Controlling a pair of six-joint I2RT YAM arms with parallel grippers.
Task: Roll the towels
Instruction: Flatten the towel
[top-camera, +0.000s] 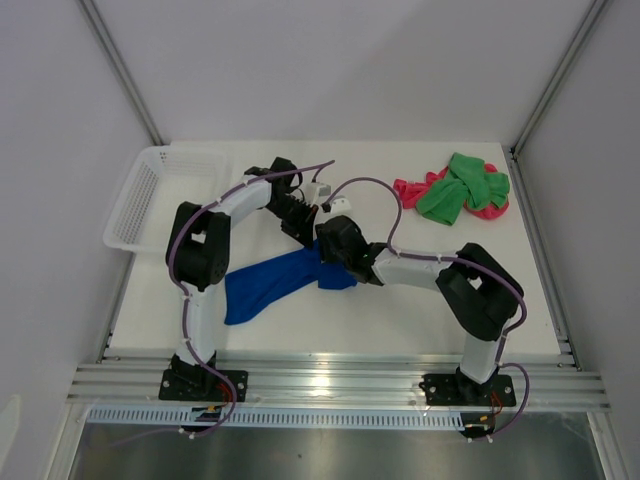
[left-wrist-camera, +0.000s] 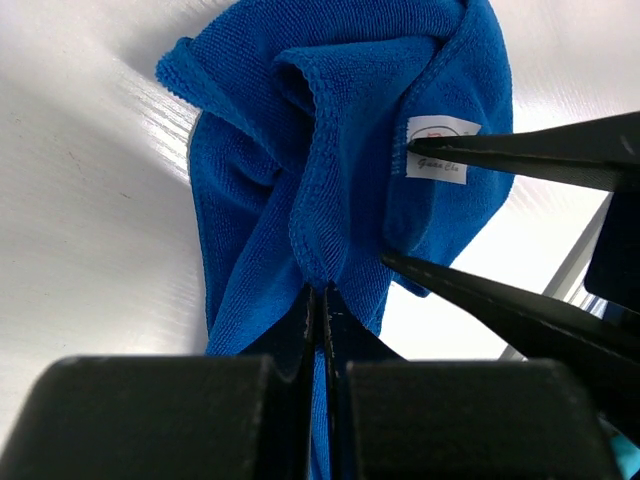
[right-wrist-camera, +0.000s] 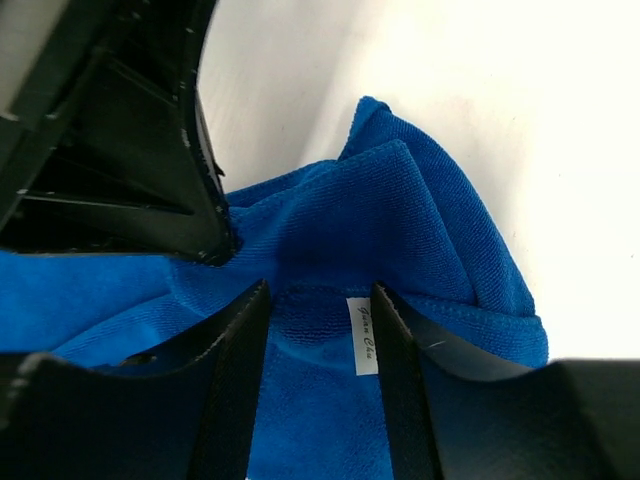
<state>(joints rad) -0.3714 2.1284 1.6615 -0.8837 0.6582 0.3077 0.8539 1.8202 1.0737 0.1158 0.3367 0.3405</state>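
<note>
- At the far left, a white plastic mesh basket (top-camera: 140, 195) sits on the left edge of the white table (top-camera: 400, 320), well apart from my fingers.
- My left gripper (left-wrist-camera: 320, 295) is pressed together on a raised fold of the royal blue microfibre towel (left-wrist-camera: 300, 150). The cloth is pinched right between the two tips and bunches up from there.
- That towel lies in the near middle of the table, between my two arms. One end trails flat toward my left base, and the other is gathered up where both my grippers meet.
- My right gripper (right-wrist-camera: 320, 292) stands just beside the left one with its fingers parted. They straddle the towel's hemmed edge, with the small white label (right-wrist-camera: 366, 335) lying between them. Seen from my left wrist, one tip rests on the label, but the cloth is not clamped.
- At the far right corner, the bright green microfibre towel (top-camera: 460, 190) lies crumpled on top of the pink-red microfibre towel (top-camera: 405, 187), well apart from both my grippers.
</note>
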